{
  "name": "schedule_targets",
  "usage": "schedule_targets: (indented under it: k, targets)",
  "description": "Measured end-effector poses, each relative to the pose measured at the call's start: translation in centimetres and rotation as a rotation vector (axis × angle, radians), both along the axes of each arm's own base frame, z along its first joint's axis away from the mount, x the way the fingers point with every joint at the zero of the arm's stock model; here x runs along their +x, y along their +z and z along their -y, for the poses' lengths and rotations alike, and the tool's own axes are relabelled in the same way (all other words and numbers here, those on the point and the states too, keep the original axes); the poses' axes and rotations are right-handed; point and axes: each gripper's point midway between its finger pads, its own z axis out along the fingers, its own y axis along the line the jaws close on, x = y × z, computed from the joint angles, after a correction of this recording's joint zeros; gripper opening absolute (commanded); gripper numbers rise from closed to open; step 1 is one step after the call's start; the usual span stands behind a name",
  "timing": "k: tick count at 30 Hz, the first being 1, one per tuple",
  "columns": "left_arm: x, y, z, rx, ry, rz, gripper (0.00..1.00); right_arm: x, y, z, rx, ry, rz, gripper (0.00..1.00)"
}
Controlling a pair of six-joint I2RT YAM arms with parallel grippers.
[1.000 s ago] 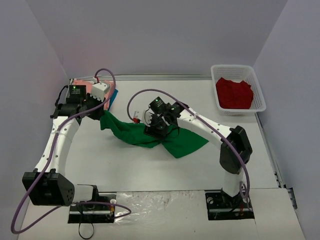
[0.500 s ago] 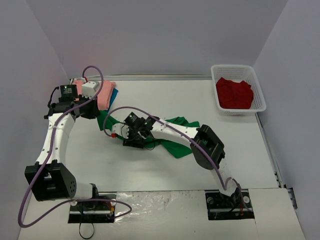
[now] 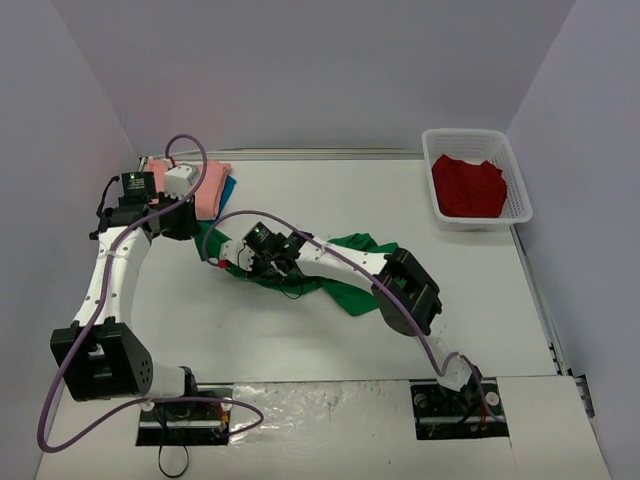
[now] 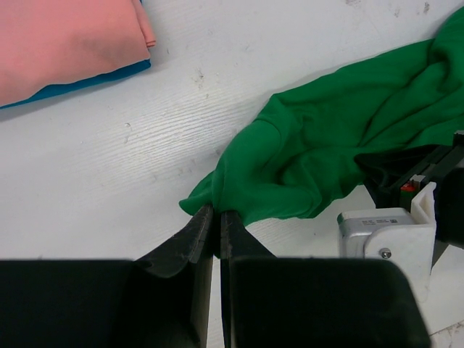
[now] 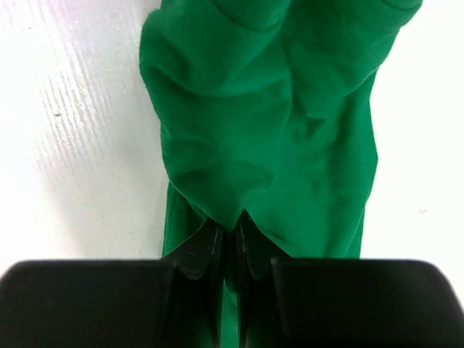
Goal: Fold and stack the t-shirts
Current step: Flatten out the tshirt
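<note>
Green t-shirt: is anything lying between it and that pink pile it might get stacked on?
Nothing visible. Only bare table lies between the green t-shirt and the salmon-pink t-shirt, which rests on a teal-blue t-shirt. Nothing blocks the grippers either: the left gripper and the right gripper are each shut on it.

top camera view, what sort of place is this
Probably a robot lab test cell: a white table boxed in by plain walls, the left arm and right arm bolted at its near edge, a green t-shirt as practice material.
</note>
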Motion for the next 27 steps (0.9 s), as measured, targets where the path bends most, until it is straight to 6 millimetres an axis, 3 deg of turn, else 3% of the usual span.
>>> schedule_targets:
  k: [4, 6, 8, 11, 14, 16, 18, 21, 25, 27]
  targets:
    - [0.0, 0.0, 0.0, 0.008, -0.008, 0.002, 0.02, -0.2, 0.5, 1.3, -0.011, -0.027, 0.006, 0.0]
    - [-0.1, -0.1, -0.1, 0.015, -0.016, 0.001, 0.02, -1.1, 1.9, 2.6, -0.011, -0.032, -0.014, 0.0]
    - [-0.5, 0.0, -0.1, 0.023, -0.031, -0.007, 0.02, -1.7, 5.0, 3.7, 0.024, -0.042, -0.036, 0.0]
    - [-0.9, 0.8, 0.1, 0.035, -0.068, -0.007, 0.02, -1.0, 12.5, 6.6, 0.168, -0.089, -0.027, 0.0]
    - [-1.0, 3.0, 0.7, 0.04, -0.123, 0.029, 0.02, 1.7, 19.4, 12.9, 0.309, -0.219, 0.048, 0.0]
    - [-0.9, 5.0, 2.1, 0.031, -0.184, 0.067, 0.02, 3.5, 21.9, 17.6, 0.371, -0.323, 0.094, 0.0]
    - [-1.1, 6.9, 5.0, 0.021, -0.287, 0.107, 0.02, 3.9, 21.9, 20.8, 0.387, -0.394, 0.096, 0.0]
    - [-1.4, 8.4, 9.7, 0.032, -0.435, 0.143, 0.02, 3.2, 18.0, 22.7, 0.32, -0.444, 0.016, 0.0]
    - [-1.3, 7.3, 14.1, 0.053, -0.549, 0.106, 0.02, 1.6, 11.2, 24.5, 0.185, -0.494, -0.138, 0.0]
    - [-0.8, 5.9, 15.5, 0.062, -0.578, 0.065, 0.02, 0.9, 9.0, 25.1, 0.137, -0.507, -0.191, 0.0]
